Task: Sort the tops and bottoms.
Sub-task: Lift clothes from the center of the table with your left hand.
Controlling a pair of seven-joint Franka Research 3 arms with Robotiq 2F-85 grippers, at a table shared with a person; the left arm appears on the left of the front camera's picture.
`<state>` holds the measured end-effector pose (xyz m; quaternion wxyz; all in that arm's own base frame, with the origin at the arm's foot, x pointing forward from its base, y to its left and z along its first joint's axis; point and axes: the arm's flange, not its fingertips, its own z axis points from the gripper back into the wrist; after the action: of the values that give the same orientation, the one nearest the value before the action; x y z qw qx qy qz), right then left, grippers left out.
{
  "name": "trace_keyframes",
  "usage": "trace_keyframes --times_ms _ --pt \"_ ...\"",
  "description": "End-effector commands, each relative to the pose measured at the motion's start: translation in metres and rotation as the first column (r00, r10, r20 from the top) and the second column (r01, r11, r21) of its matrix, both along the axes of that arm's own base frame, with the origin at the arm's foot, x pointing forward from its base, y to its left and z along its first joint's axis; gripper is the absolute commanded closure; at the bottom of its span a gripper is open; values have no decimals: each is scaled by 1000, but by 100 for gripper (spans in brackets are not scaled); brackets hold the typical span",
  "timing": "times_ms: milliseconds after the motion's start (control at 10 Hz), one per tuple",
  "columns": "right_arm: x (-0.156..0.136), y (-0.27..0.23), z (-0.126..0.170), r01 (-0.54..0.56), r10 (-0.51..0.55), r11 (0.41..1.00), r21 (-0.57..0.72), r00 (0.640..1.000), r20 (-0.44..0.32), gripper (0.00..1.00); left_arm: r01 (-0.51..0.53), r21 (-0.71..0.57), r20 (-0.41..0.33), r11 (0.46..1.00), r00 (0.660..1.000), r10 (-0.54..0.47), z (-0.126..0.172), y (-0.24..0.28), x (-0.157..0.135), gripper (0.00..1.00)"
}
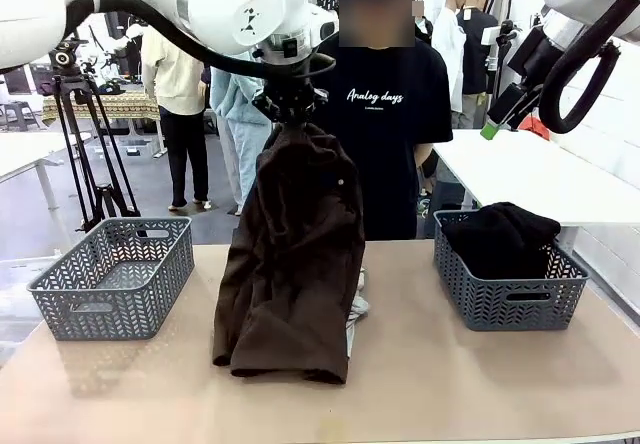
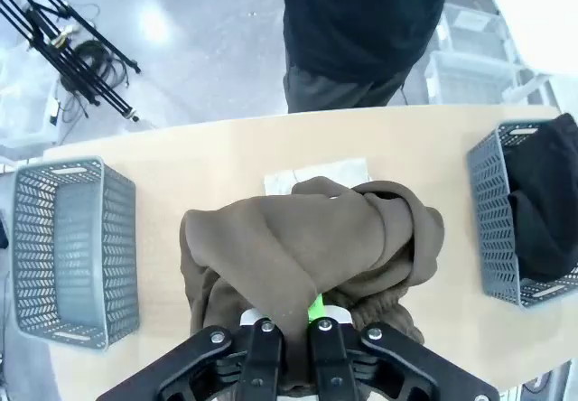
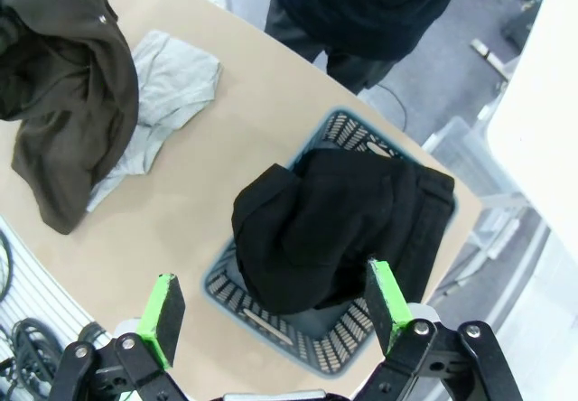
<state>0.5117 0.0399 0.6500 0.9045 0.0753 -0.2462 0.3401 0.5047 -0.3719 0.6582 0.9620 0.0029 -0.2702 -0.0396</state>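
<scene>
Tabletop [image 1: 450, 384], pale tan and smooth, fills the lower half of the front view. From its middle rises the dark brown garment [image 1: 295, 264], the biggest soft thing on it. It is heavy, matte cloth hanging as a tall column with its long axis vertical, its top bunched in the left gripper [image 1: 292, 114] at upper centre and its crumpled lower end resting on the table. That gripper's fingers are clamped on a fold of the cloth; in the left wrist view the green pads [image 2: 313, 309] are nearly buried in it. Two grey plastic baskets with herringbone mesh walls flank it. The left basket [image 1: 115, 284] at lower left holds nothing, while the right basket [image 1: 510, 304] at middle right carries the black garment [image 1: 505, 234], a plain soft heap spilling over the rim. The bottoms' basket therefore lies to picture right of the hanging cloth, so the coming move is probably a lift clear and a carry that way. The light grey T-shirt [image 3: 172, 85], a thin soft knit, lies rumpled on the table just beside the brown hem, possibly partly under it; the overlap is hard to judge. The right gripper [image 3: 275, 300] hovers above the right basket, jaws wide apart and empty.
</scene>
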Motion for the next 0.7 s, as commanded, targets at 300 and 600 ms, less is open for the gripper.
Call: trace_keyframes --times_ms 300,600 --pt "2 0 0 -5 5 1000 -10 1000 0 0 -23 -8 -48 1000 999 23 -21 7 17 100" --pt "2 0 0 -5 5 1000 -10 1000 0 0 -65 98 65 993 996 59 85 -2 10 100"
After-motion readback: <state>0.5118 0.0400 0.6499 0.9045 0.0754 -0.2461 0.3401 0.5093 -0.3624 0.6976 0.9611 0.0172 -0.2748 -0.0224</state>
